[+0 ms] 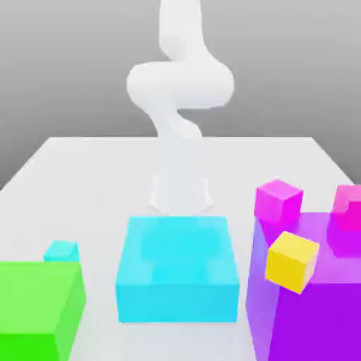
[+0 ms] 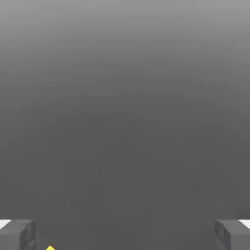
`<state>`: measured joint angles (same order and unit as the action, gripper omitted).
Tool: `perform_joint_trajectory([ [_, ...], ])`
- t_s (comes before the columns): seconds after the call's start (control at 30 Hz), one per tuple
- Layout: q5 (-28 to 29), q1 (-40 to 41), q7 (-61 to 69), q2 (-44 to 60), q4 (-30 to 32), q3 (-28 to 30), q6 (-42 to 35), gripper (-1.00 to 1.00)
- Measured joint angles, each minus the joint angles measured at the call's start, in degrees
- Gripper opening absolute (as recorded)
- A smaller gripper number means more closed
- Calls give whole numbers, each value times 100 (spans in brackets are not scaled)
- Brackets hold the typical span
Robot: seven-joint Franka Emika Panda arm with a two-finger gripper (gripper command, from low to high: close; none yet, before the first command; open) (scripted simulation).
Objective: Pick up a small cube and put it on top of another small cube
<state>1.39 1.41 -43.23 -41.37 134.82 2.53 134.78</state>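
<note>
though partly hidden, cyan cube [image 1: 62,251], seemingly plain

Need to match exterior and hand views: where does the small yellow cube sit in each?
Exterior view: right of centre, lower half, at the big purple block's left part, below the small magenta cube; small yellow cube.
Hand view: only a yellow tip at the picture's edge, between the open gripper's fingers, nearer one; probably the same cube.
Shared landmark: that yellow, nothing else clearly matches.
</note>
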Motion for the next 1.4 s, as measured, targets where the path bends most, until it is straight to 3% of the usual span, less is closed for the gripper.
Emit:
perform_joint_trajectory([
  [0.4, 436, 779, 1690, 2523, 1629, 1714, 1689, 0],
  [0.53, 257, 1003, 2473, 3381, 2165, 2291, 2250, 0],
  [0.63, -179, 1264, 3260, 4054, 2555, 2536, 2667, 0],
  [0.73, -1143, 1573, 4085, 4734, 2563, 2147, 3122, 0],
  [0.87, -2215, 2539, 4907, 5565, 2388, 938, 3750, 0],
  [0.9, -2345, 2733, 5009, 5709, 2356, 714, 3867, -100],
  [1.1, -2406, 2828, 5053, 5780, 2338, 605, 3912, -100],
  [1.17, -2188, 2644, 4886, 5581, 2389, 840, 3761, -100],
  [1.3, -992, 2251, 3999, 4798, 2572, 1519, 3191, -100],
  [1.4, -187, 2366, 3719, 4391, 2576, 1630, 2797, -100],
])
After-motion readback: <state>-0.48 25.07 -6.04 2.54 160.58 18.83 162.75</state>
